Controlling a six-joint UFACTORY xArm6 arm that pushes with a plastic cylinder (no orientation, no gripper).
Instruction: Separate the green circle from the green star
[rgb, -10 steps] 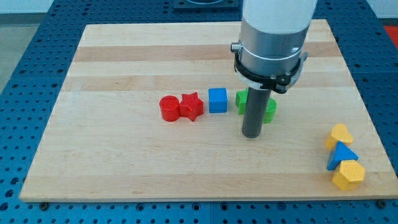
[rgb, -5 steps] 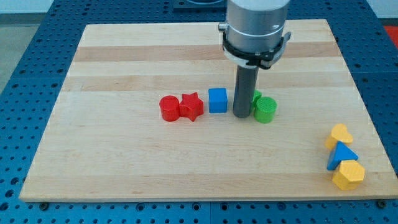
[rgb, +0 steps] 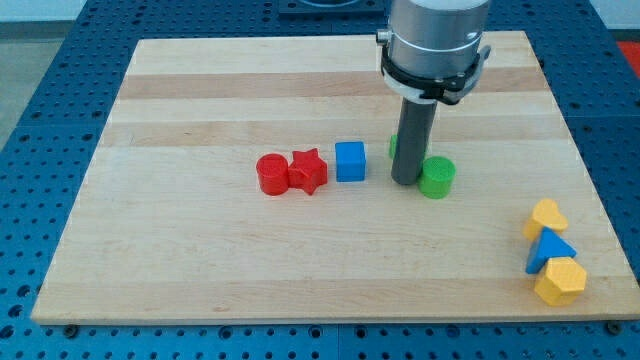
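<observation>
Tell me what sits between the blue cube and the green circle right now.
In the camera view, my tip stands between the blue cube and the green circle, close beside the circle. The green star peeks out behind the rod.

A green circle (rgb: 437, 177), a short upright cylinder with its round face up, sits flat on the wooden board, touching my tip (rgb: 405, 182) on the view's right. The green star (rgb: 394, 146) lies just behind the rod toward the view's top, mostly hidden, only a green sliver showing at the rod's left edge.
</observation>
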